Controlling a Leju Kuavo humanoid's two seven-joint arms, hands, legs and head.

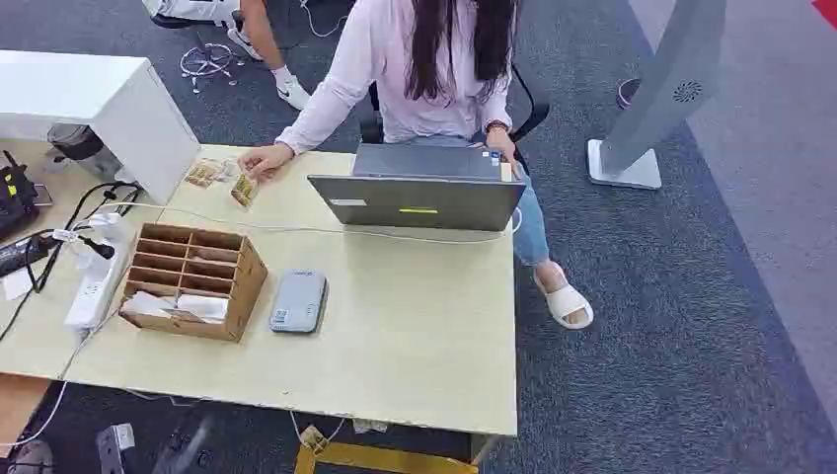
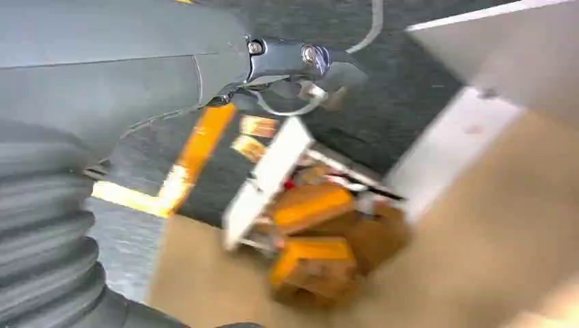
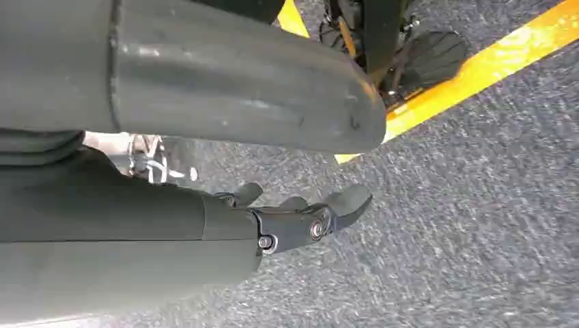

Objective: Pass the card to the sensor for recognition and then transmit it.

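we see the cards [image 1: 205,173] lying at the far left of the bench [image 1: 415,326], under a person's hand [image 1: 263,158] that pinches one card [image 1: 243,190], well apart from our own hands. nearer us sits the wooden organizer [image 1: 192,279], white papers [image 1: 176,306] in its front slots. just beside it, the grey sensor [image 1: 298,301] lies flat. behind it stands an open laptop [image 1: 419,193]. our left hand [image 2: 293,65] hangs beside the bench, blurred; we cannot tell how its fingers are set. our right hand [image 3: 300,219] hangs over carpet, fingers [image 3: 345,201] loosely apart, holding nothing.
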